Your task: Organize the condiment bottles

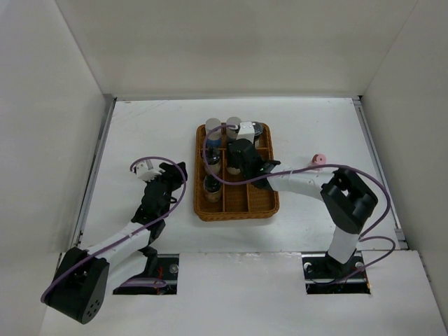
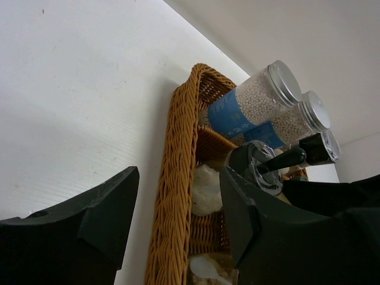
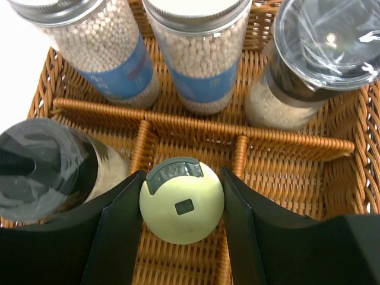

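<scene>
Now | right tool point(image 3: 182, 181) clasps round cream-capped jar point(image 3: 181, 208) in woven wicker tray point(image 3: 285, 139) | left tool point(image 2: 178, 190) agape, empty

You see: golden-brown woven wicker tray point(image 3: 297, 138) | blue-banded clear jar of white beads point(image 3: 107, 62), upper left | pale-green-capped bottle point(image 3: 181, 200), grey inset, lower centre | black-lidded jar point(image 3: 41, 163), left

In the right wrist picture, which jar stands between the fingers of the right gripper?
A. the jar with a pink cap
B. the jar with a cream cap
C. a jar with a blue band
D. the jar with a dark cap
B: the cream-capped jar sits between the two fingers of the right gripper, inside the wicker tray.
</scene>
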Controlling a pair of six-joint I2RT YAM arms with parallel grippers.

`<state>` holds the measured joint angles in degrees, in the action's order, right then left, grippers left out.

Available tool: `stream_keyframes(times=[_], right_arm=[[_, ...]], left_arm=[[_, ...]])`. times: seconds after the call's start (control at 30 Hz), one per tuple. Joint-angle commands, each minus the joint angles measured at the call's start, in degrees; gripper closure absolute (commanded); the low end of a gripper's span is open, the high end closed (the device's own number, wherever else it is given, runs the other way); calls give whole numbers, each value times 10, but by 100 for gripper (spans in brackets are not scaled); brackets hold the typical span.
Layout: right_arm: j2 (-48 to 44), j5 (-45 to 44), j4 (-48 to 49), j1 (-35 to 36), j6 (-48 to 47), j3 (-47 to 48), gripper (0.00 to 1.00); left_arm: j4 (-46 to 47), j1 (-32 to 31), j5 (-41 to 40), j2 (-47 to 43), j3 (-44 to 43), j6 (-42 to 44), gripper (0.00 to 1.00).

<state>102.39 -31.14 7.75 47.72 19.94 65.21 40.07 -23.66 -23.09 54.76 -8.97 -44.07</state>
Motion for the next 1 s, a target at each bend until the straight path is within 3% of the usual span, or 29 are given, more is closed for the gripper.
stream_keyframes(times=[0.0, 0.2, 0.53, 0.57, 0.7, 0.8, 0.83, 0.97], right_arm=[[4, -13, 34, 6, 8, 32, 55], [-10, -8, 34, 6, 8, 32, 31], [-159, 4, 31, -4, 8, -35, 24], [-179, 5, 33, -13, 8, -48, 28], [-252, -23, 29, -60, 20, -117, 67], [-299, -86, -37, -118, 69, -155, 72], [-312, -116, -62, -133, 79, -163, 69], [-349, -218, -113, -171, 77, -196, 35]], left_arm=[[23, 0, -1, -3, 1, 4, 45], [23, -2, -4, -4, 0, 7, 45], [23, -3, -17, -5, -1, 14, 45], [23, -2, -16, -4, -1, 13, 45], [23, -12, -16, -4, -3, 14, 45], [23, -10, -15, 3, -3, 14, 45], [23, -10, -13, 3, -4, 11, 45], [24, -16, -20, 10, -8, 14, 45]])
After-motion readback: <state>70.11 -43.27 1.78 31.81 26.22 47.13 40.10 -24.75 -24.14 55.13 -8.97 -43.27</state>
